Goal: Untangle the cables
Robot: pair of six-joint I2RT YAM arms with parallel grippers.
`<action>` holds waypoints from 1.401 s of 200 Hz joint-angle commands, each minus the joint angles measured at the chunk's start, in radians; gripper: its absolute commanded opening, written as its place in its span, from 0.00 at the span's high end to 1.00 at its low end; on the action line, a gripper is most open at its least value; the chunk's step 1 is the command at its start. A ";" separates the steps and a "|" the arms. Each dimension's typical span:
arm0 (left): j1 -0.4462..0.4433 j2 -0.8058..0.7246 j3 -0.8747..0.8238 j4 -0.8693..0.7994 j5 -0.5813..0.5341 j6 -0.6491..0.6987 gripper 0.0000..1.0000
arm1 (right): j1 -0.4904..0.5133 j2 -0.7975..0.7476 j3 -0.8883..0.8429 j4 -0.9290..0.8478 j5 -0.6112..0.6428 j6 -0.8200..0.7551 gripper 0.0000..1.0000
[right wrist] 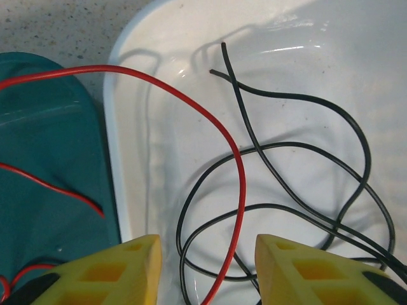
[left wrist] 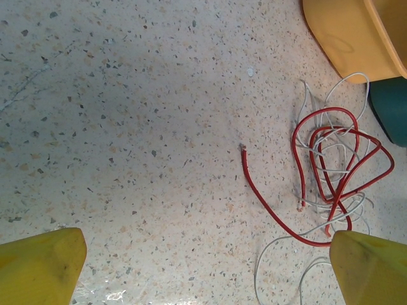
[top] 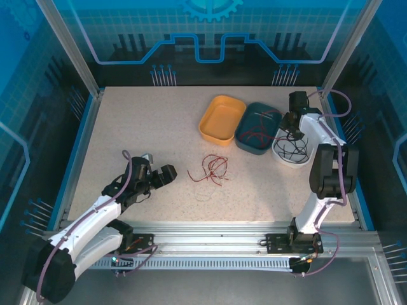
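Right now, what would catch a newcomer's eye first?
A loose red-and-white cable tangle lies mid-table, ahead of the open left end effector. A red cable arcs from the teal tray across black cables in the white tray, passing between the fingers of the right end effector.

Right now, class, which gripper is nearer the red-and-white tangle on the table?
Left. The left gripper sits just left of the tangle; the right gripper hangs over the white bowl, far to the tangle's right.

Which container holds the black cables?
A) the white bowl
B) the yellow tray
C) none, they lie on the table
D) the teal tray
A: the black cables loop across the floor of the white bowl.
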 commanded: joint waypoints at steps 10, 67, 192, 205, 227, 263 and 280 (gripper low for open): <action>0.006 0.003 -0.001 0.008 0.012 0.012 0.01 | -0.030 0.042 -0.019 0.032 -0.044 0.031 0.57; 0.006 0.012 0.004 0.008 0.011 0.013 0.01 | -0.043 0.078 -0.042 0.064 -0.066 0.046 0.55; 0.006 0.010 0.005 0.007 0.008 0.013 0.01 | -0.041 -0.035 -0.106 0.115 -0.086 0.023 1.00; 0.007 0.011 0.005 0.008 0.011 0.013 0.01 | -0.031 -0.068 -0.109 0.108 -0.074 0.016 1.00; 0.006 0.011 0.003 0.010 0.010 0.013 0.01 | -0.004 -0.120 -0.108 0.096 -0.046 0.003 1.00; 0.006 0.012 -0.001 0.017 0.013 0.013 0.01 | 0.073 -0.128 -0.061 0.063 0.014 -0.032 1.00; 0.006 0.013 0.000 0.019 0.016 0.013 0.01 | 0.113 -0.089 -0.016 0.037 0.050 -0.048 1.00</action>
